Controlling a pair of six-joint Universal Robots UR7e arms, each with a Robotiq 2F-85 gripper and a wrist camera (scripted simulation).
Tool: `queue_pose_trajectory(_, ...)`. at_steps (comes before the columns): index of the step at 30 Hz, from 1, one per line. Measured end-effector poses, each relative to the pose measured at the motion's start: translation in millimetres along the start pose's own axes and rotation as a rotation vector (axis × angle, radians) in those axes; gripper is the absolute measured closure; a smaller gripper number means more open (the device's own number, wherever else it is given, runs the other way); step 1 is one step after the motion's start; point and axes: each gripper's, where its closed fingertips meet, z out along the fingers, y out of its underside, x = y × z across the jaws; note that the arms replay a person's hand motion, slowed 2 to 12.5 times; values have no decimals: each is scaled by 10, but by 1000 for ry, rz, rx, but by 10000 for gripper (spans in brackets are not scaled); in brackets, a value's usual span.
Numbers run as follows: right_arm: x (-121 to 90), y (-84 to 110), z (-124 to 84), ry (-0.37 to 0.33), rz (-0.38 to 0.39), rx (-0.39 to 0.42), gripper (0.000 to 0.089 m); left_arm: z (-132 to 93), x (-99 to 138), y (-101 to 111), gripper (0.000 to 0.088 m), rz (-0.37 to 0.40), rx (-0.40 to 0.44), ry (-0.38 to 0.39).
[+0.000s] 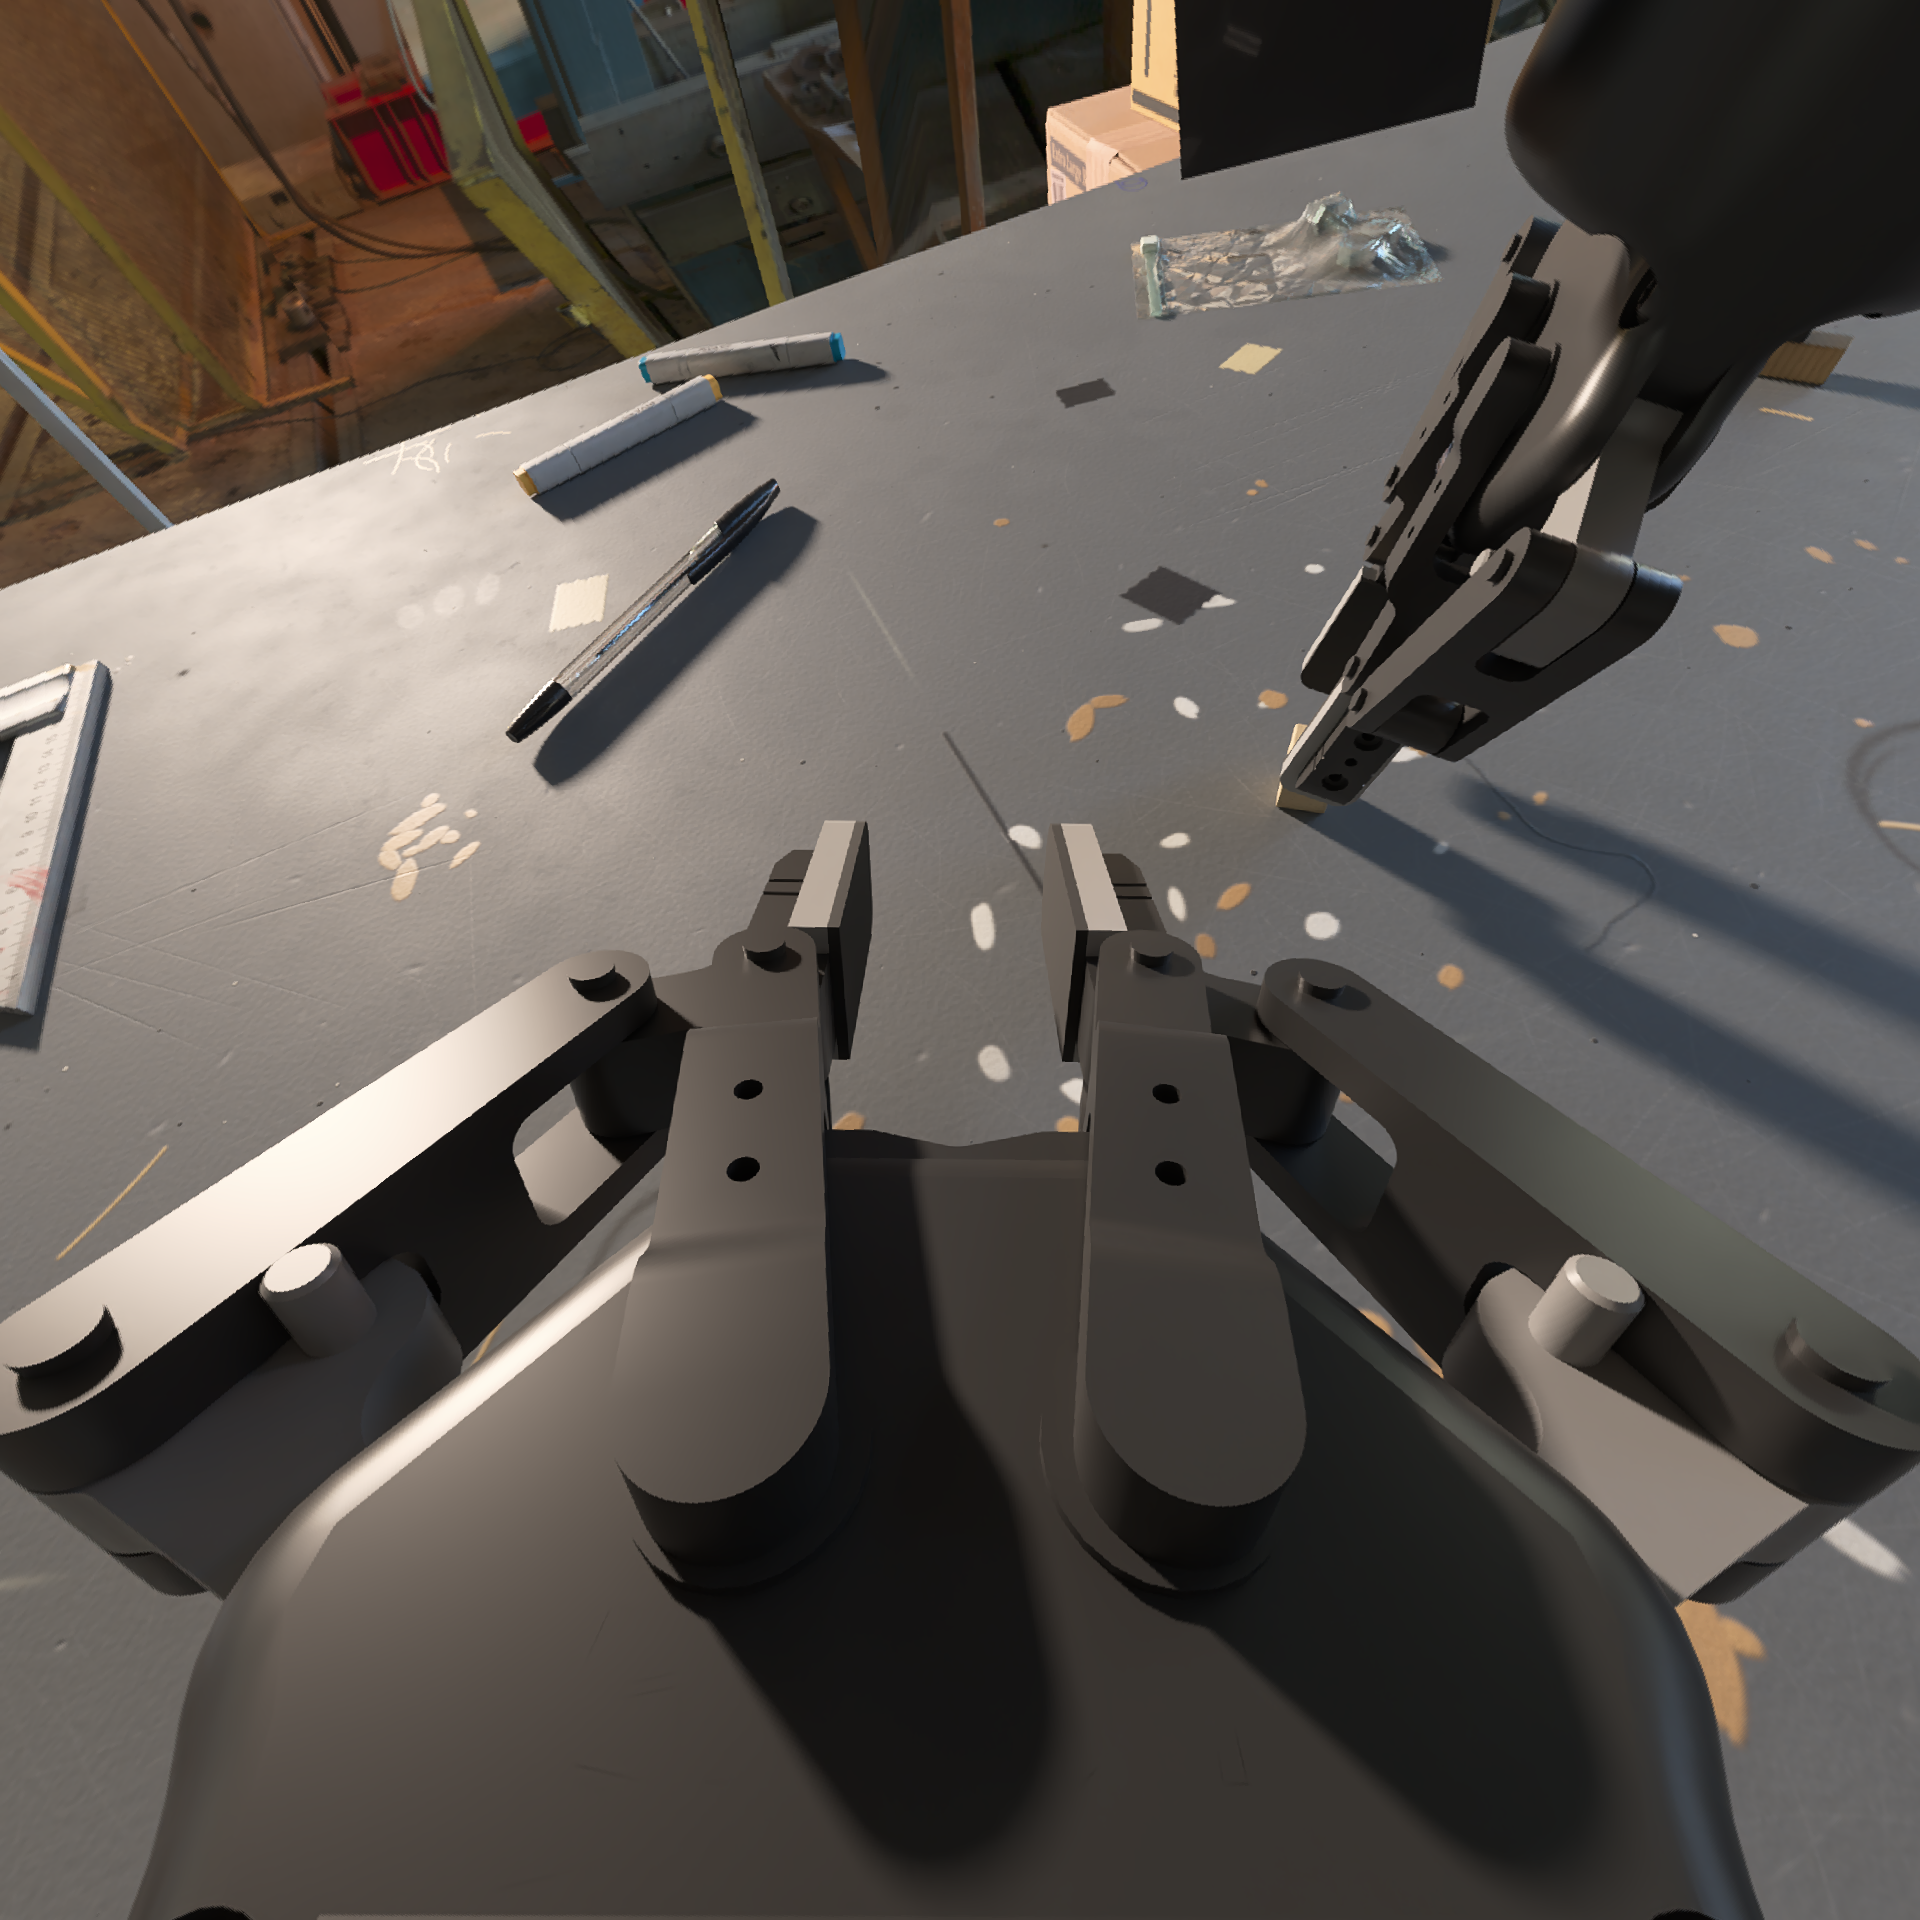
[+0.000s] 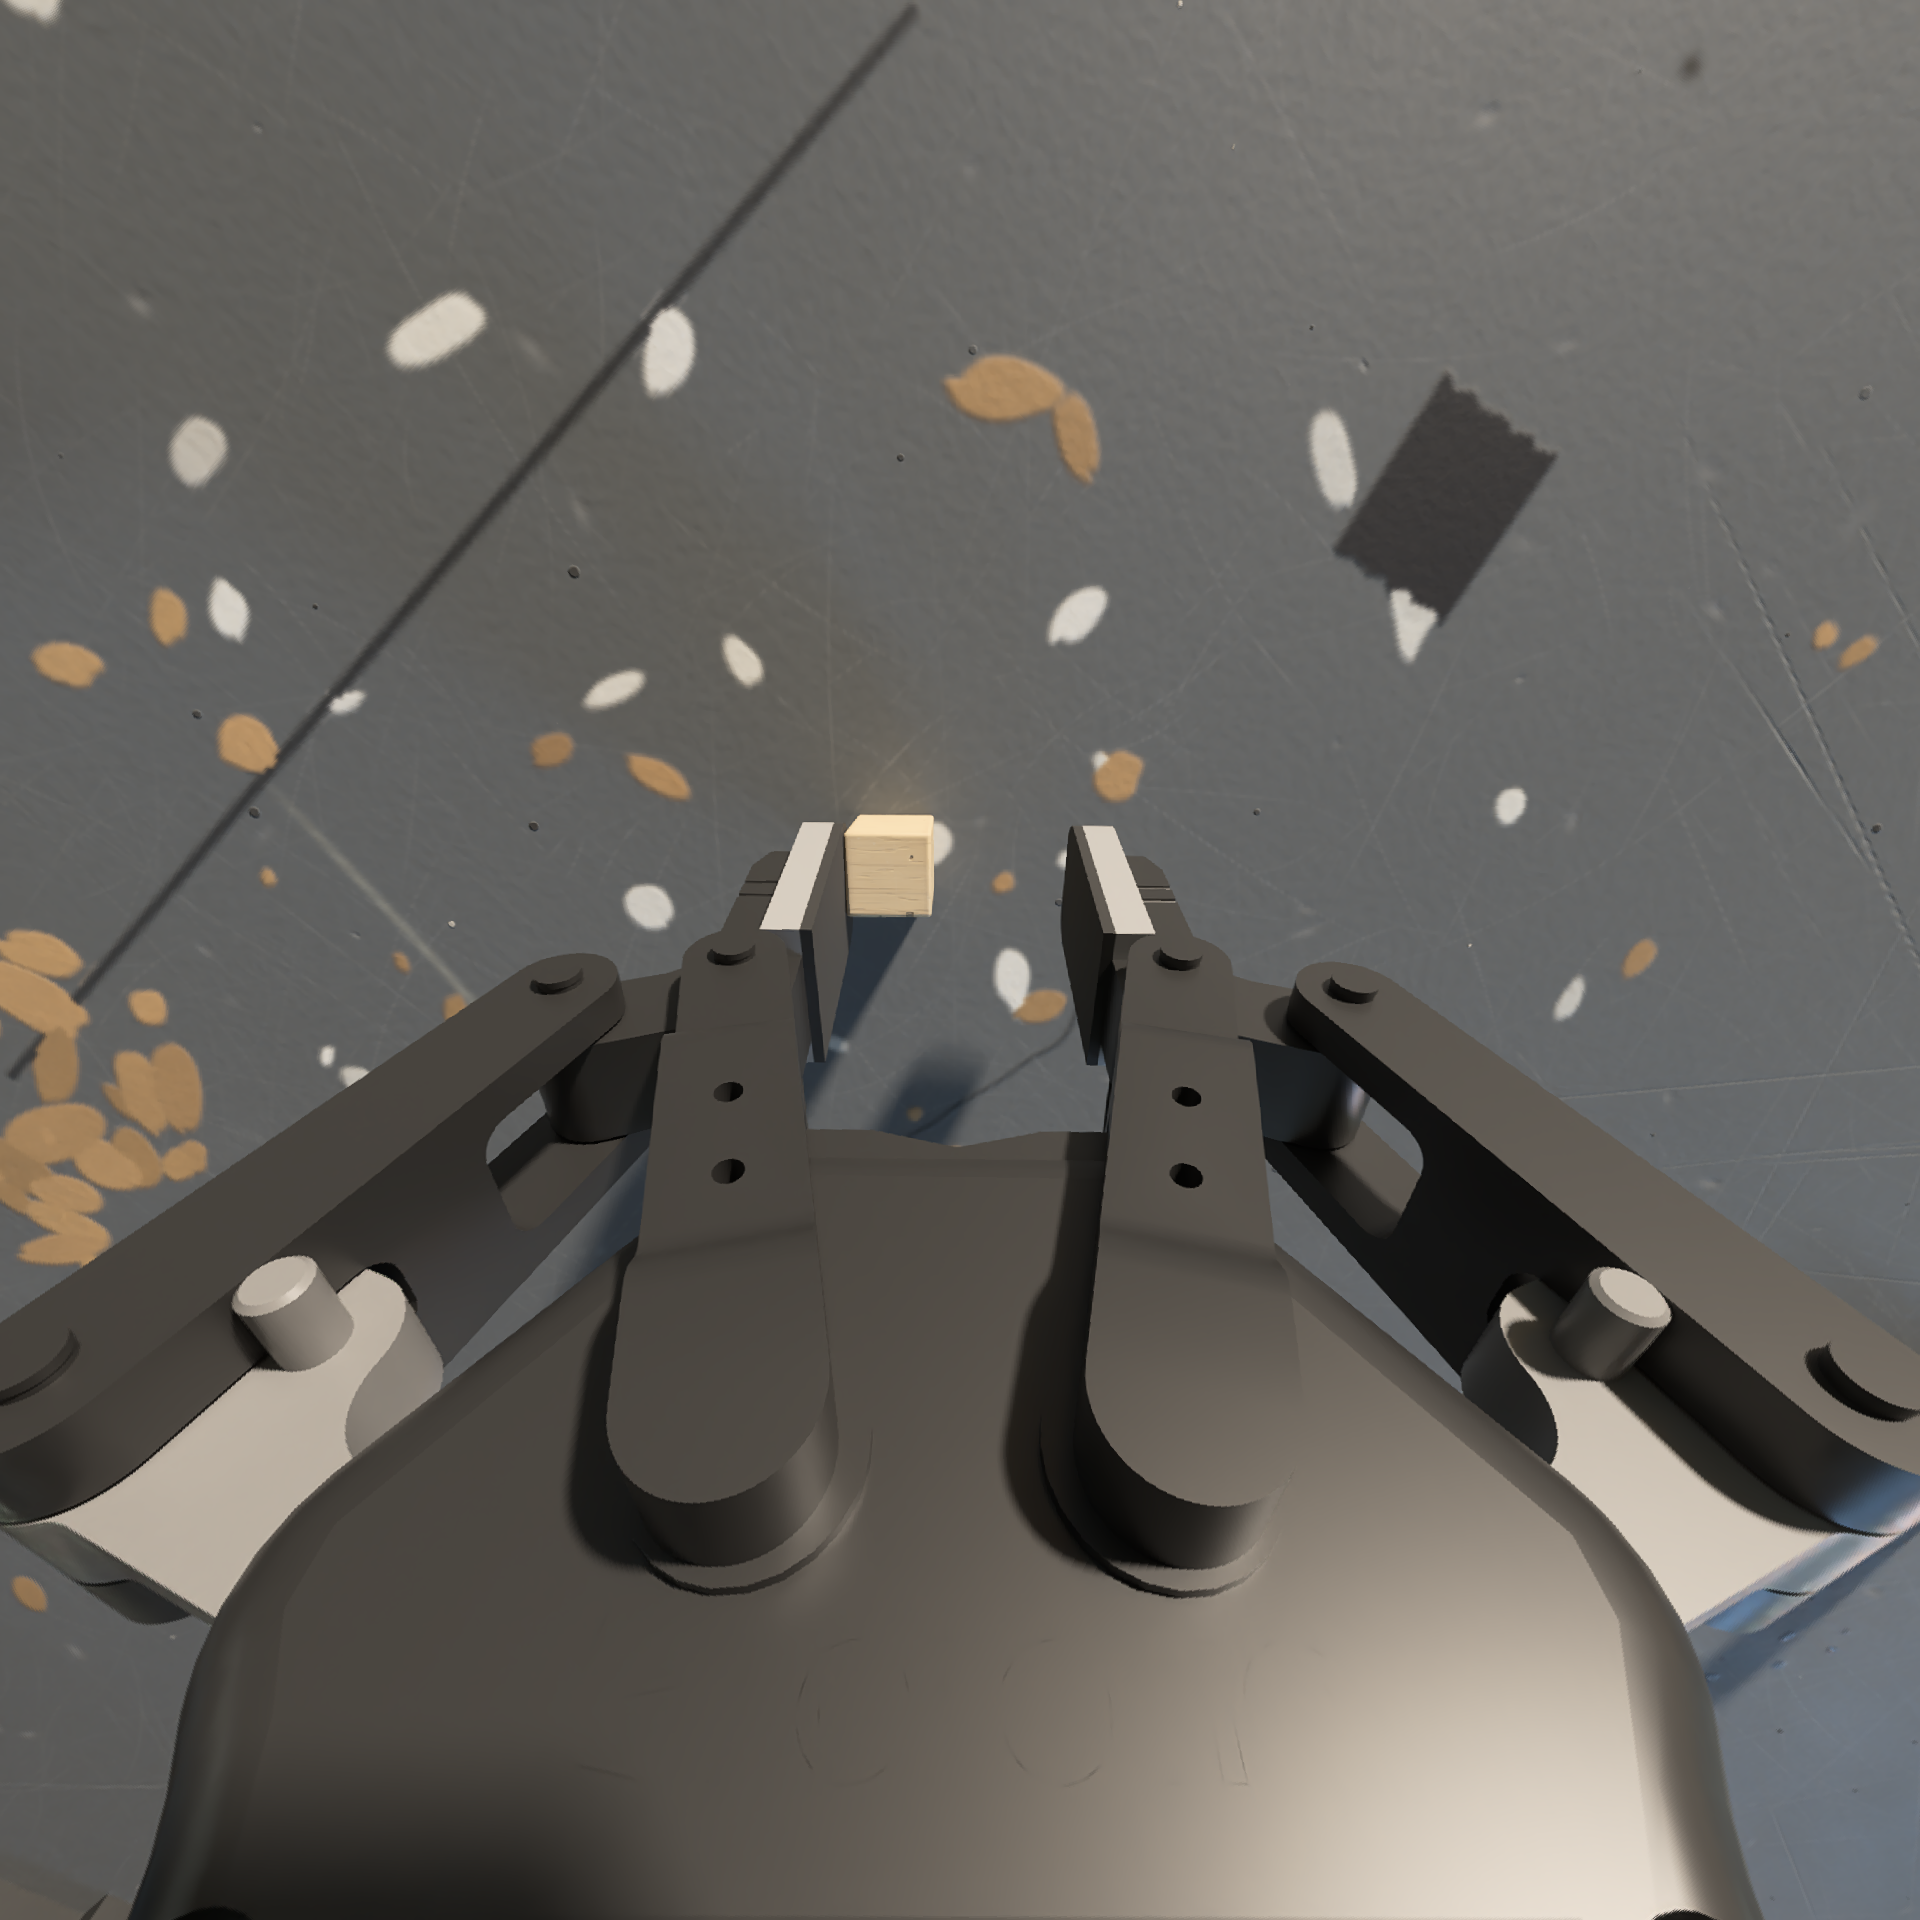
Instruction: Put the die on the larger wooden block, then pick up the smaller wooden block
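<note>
The right gripper (image 2: 951, 883) is spread around a small wooden block (image 2: 888, 864) on the table (image 2: 1247, 208), its left finger beside it. The left gripper (image 1: 956, 883) hangs parted and empty.

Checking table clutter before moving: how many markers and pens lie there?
3: blue-capped grey marker farthest, yellow-capped white marker beside it, black-capped clear ballpoint pen nearest. More may be hidden.

Bright warm light from left; long hard shadows fall right across table (image 1: 312, 644); sharp focus; wide-angle edge stretch
</note>
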Motion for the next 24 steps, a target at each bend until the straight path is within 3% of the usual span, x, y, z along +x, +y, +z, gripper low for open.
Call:
queue_pose_trajectory(6, 0, -3, 2, 2, -18, -1, 601, 5, 8, 6, 579, 6, -2, 1)
queue_pose_trajectory(24, -69, -43, 14, 2, -82, 19, 706, 26, 20, 32, 579, 16, -13, 2)
